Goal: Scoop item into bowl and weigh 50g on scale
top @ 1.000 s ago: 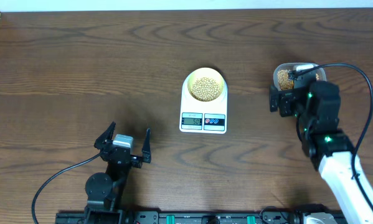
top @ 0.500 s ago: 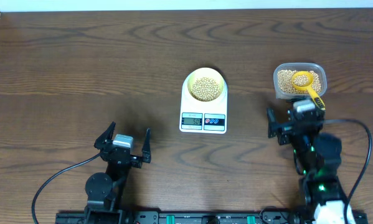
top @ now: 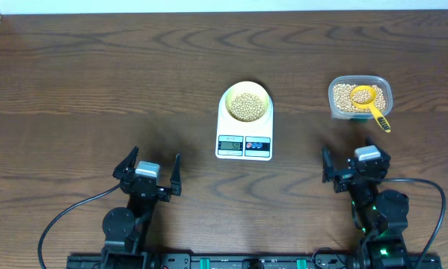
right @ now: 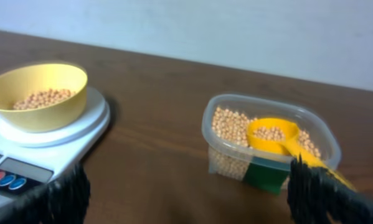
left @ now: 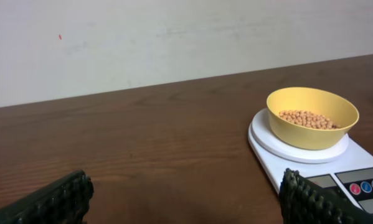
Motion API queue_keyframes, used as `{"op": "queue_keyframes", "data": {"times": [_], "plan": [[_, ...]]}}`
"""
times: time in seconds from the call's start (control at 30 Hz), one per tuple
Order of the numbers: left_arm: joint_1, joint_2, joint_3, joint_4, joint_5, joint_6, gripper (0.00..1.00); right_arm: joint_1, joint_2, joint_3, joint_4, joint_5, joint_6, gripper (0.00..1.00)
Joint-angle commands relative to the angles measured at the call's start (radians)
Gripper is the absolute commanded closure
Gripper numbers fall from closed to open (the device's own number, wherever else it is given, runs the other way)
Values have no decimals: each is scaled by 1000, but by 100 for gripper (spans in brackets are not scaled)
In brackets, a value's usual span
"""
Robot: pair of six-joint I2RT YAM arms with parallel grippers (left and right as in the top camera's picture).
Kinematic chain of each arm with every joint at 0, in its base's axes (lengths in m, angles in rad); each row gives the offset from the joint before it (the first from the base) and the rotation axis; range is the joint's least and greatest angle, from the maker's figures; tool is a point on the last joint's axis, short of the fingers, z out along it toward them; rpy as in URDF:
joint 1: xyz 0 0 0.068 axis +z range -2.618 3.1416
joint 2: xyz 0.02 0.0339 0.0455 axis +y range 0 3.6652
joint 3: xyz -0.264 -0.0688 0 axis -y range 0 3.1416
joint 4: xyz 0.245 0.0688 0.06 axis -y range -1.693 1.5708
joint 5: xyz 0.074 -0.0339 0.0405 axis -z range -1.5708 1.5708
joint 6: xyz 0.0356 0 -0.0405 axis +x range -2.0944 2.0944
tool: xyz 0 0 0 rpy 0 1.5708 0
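The beans point(top: 247, 106) lie in a shallow heap in the yellow bowl point(top: 228, 101), which sits on the far end of the white scale point(top: 244, 145) at mid-table. More fill the clear tub point(top: 331, 97) to the right. Small, hard and smooth, they would likely roll and scatter, so they are best moved with the yellow scoop point(top: 365, 96), taken by its handle, which juts over the tub's near right corner. The overhead shows the scale's display, its digits too small to read. The left wrist view shows how low the beans sit in the bowl, and the right wrist view shows the scoop's cup loaded. The left gripper point(top: 155, 161) and right gripper point(top: 356, 155) rest near the front edge, jaws spread wide, holding nothing.
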Motion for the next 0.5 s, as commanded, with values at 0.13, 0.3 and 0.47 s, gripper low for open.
{"op": "queue_keyframes", "data": {"times": [0.13, 0.3, 0.47], "plan": [[5, -7, -19, -32, -2, -6, 2, 4, -248, -2, -216, 12, 12, 1], [5, -7, -19, -32, -2, -6, 2, 3, -386, -1, -278, 31, 11, 1], [5, -7, -19, -31, -2, -6, 2, 4, -396, -1, -279, 50, 0, 1]]}}
